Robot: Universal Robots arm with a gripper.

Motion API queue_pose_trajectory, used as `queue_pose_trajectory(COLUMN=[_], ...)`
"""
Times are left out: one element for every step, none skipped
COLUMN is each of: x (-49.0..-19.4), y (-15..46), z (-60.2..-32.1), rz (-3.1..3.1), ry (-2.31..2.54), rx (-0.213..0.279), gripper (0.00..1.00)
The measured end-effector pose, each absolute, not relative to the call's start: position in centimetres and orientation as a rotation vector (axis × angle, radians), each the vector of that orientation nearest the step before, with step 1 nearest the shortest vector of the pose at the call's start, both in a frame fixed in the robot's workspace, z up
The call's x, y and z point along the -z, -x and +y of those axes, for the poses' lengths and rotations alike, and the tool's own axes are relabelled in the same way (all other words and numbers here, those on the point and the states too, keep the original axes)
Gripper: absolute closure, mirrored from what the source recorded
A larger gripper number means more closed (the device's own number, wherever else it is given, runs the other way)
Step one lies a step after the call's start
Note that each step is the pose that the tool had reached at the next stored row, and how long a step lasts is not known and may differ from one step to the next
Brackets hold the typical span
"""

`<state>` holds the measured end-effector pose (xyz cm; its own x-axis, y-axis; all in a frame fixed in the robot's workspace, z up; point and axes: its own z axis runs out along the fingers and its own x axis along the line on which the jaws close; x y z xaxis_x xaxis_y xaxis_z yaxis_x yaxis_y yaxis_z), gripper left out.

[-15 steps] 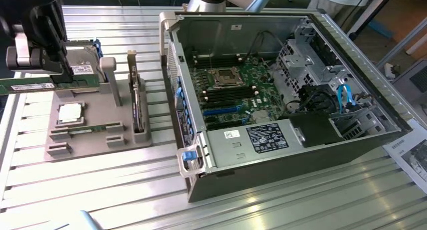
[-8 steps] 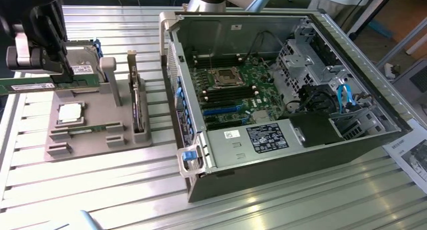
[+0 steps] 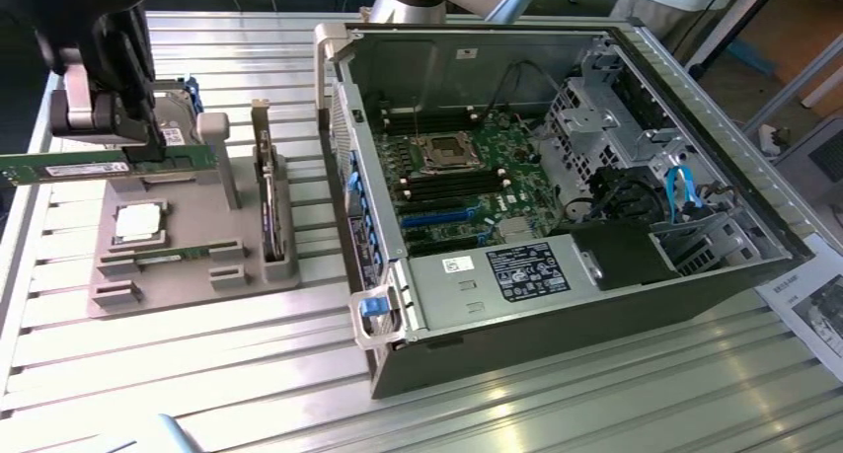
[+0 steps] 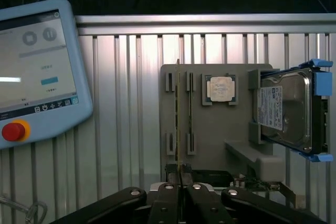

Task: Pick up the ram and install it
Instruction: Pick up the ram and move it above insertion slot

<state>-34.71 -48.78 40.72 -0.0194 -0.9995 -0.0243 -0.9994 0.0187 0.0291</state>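
The ram (image 3: pixel 66 165) is a long green stick that hangs level above the back of the grey holder block (image 3: pixel 185 265), at the exterior view's left. My gripper (image 3: pixel 142 155) is shut on it near its middle. In the wrist view the ram (image 4: pixel 178 114) shows edge-on as a thin line running away from my gripper (image 4: pixel 181 174), whose fingers (image 4: pixel 165 203) press it from both sides. The open computer case (image 3: pixel 554 305) lies at the exterior view's right, with the motherboard (image 3: pixel 461 177) and its dark memory slots exposed.
On the holder block sit a square silver processor (image 3: pixel 138 221), a dark card standing on edge (image 3: pixel 270 211) and a hard drive (image 4: pixel 286 111) in blue rails. A teach pendant (image 4: pixel 37 72) lies beside the block. A paper sheet (image 3: pixel 810 305) lies past the case. The table is ribbed aluminium.
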Motion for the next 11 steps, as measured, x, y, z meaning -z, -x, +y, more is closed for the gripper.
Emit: queue_pose_trajectory(x=[-40.7,-40.7,-40.7,-40.7,-40.7,-40.7,-40.7,-40.7,-40.7,-40.7,-40.7], y=[34.4,34.1,33.7,33.5,33.4,33.1,32.9,32.7,32.4,32.2,32.0], z=[-48.8,-48.8,-48.8,-48.8,-48.8,-48.8,-48.8,-48.8,-48.8,-48.8,-48.8], rz=[-2.24,-2.24,-2.24,-2.24,-2.24,-2.24,-2.24,-2.24,-2.24,-2.24,-2.24], ry=[-2.198,-2.198,-2.198,-2.198,-2.198,-2.198,-2.198,-2.198,-2.198,-2.198,-2.198], rx=[0.059,0.059,0.059,0.059,0.059,0.059,0.059,0.059,0.059,0.059,0.059], gripper=[0.88,0.88,0.88,0.88,0.88,0.88,0.88,0.88,0.88,0.88,0.88])
